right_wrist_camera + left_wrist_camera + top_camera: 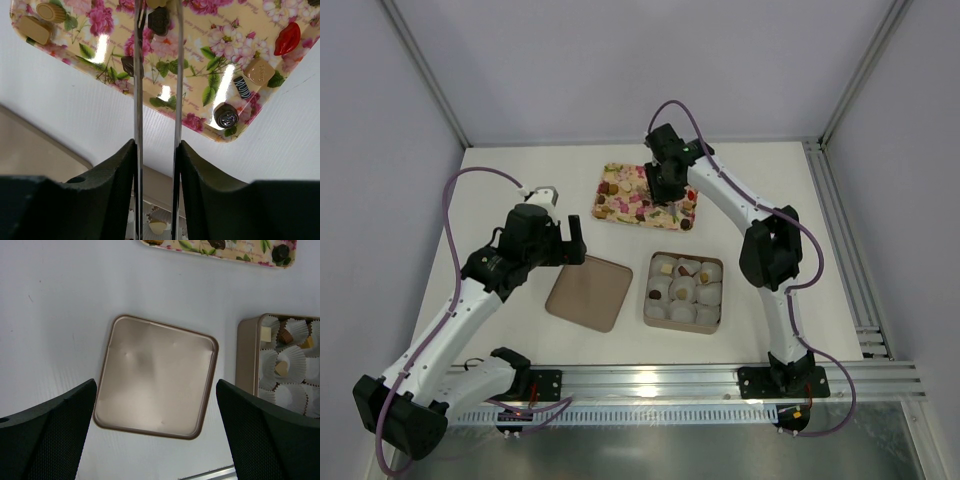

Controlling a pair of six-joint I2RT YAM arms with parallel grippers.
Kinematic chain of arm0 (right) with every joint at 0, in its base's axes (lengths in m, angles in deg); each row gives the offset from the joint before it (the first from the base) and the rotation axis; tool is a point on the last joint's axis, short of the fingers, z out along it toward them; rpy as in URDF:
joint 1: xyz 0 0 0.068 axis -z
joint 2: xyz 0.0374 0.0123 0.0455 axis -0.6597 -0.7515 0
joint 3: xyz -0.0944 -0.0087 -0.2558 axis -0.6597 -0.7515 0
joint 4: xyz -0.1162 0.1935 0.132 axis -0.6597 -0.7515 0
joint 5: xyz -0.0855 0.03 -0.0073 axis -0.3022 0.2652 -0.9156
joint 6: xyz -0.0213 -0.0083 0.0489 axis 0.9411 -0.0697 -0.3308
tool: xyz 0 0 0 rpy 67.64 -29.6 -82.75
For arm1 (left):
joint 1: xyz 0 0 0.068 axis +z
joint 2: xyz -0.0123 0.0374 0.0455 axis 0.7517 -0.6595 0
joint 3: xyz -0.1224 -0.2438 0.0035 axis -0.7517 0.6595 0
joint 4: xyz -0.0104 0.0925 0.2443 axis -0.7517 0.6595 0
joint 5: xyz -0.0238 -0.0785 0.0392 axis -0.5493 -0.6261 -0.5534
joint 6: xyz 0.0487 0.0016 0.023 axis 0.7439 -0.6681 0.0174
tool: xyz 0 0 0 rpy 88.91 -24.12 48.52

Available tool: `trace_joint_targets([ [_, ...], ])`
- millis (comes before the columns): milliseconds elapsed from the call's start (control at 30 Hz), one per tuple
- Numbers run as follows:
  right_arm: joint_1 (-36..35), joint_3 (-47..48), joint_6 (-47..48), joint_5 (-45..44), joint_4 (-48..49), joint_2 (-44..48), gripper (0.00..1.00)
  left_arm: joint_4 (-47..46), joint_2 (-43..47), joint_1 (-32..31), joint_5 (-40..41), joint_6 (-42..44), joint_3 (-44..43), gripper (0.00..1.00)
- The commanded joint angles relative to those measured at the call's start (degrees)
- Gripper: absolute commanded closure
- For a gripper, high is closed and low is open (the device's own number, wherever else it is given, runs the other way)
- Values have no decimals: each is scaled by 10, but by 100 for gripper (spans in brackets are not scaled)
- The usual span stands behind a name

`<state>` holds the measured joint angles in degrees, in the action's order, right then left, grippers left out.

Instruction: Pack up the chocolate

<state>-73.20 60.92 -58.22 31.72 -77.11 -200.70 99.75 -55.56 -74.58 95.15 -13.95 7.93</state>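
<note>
Right jaws straddle dark chocolate [159, 20] on floral tray [195, 45].

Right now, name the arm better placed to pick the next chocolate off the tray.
Right: the right gripper hangs over chocolates on the floral tray; the left gripper hovers over the lid.

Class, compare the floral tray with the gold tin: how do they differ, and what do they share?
The tray is flower-printed; the tin is plain gold. The tray is shallow; the tin has taller walls. On the tray, chocolates lie loose; the tin is lined with white paper cups, about half of them filled. Both have rounded corners and hold chocolates.
</note>
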Motion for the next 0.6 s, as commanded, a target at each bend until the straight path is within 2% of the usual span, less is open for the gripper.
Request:
trace_joint_targets([
  [0, -2, 29, 4, -9, 0, -1, 61, -5, 2, 1, 8, 7, -18, 0],
  [300, -2, 30, 9, -9, 0, 5, 67, -3, 2, 2, 8, 8, -18, 0],
  [567, -1, 38, 6, -10, 2, 24, 68, -3, 2, 2, 7, 7, -18, 0],
])
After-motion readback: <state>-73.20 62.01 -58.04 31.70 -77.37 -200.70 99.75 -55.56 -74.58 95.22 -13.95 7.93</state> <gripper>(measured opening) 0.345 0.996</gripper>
